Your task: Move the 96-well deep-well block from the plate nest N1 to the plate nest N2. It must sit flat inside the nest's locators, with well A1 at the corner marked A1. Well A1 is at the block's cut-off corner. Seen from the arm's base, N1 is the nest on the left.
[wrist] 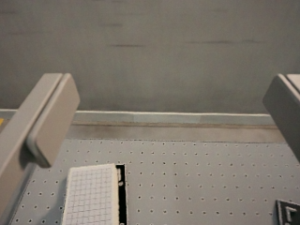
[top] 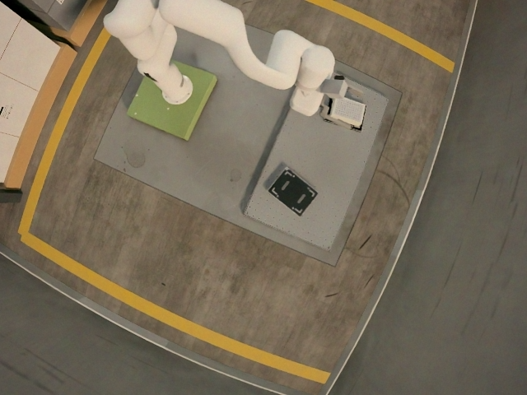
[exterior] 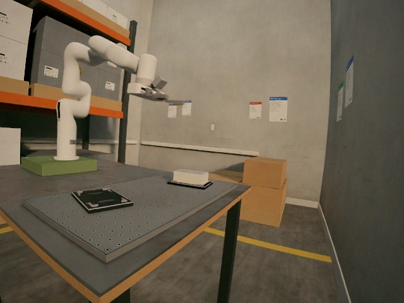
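The white deep-well block (top: 347,111) (exterior: 190,177) (wrist: 91,197) sits in the black plate nest N1 (exterior: 189,185) (wrist: 123,199) and looks flat. Its cut-off corner cannot be made out. The black plate nest N2 (top: 292,190) (exterior: 101,197) holds nothing; its edge shows at the lower right of the wrist view (wrist: 290,215). My gripper (top: 351,106) (exterior: 172,93) (wrist: 171,108) is open and empty, well above the board near N1. In the wrist view its fingers stand wide apart and the block lies low at the left, not between them.
Both nests stand on the raised perforated board (top: 323,148) (exterior: 156,202) (wrist: 187,183). The arm stands on a green base plate (top: 148,106) (exterior: 65,166). Cardboard boxes (exterior: 264,172) stand beyond the table, and a loaded shelf stands behind the arm.
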Robot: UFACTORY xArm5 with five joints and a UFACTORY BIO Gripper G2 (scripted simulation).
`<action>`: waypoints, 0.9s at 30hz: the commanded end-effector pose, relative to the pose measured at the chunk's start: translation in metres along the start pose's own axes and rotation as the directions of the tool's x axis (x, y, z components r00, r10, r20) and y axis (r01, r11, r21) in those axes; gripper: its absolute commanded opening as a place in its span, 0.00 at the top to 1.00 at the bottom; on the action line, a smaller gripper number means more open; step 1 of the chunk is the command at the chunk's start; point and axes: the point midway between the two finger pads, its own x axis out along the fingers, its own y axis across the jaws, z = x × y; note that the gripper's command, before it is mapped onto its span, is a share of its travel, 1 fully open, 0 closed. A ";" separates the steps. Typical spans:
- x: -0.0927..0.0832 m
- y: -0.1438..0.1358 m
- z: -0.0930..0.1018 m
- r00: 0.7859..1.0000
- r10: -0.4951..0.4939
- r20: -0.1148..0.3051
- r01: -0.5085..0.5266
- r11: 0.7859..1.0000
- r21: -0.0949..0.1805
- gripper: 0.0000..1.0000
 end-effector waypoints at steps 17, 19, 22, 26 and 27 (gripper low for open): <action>-0.035 -0.055 0.039 0.997 -0.030 0.065 0.029 0.999 0.015 0.63; -0.040 -0.062 0.044 0.997 -0.030 0.065 0.029 0.999 0.015 0.63; -0.049 -0.072 0.050 0.997 -0.030 0.065 0.029 0.999 0.015 0.63; -0.054 -0.073 0.031 0.996 -0.015 0.086 0.014 1.000 0.004 0.63; -0.055 -0.073 0.026 0.996 -0.015 0.086 0.014 1.000 0.004 0.63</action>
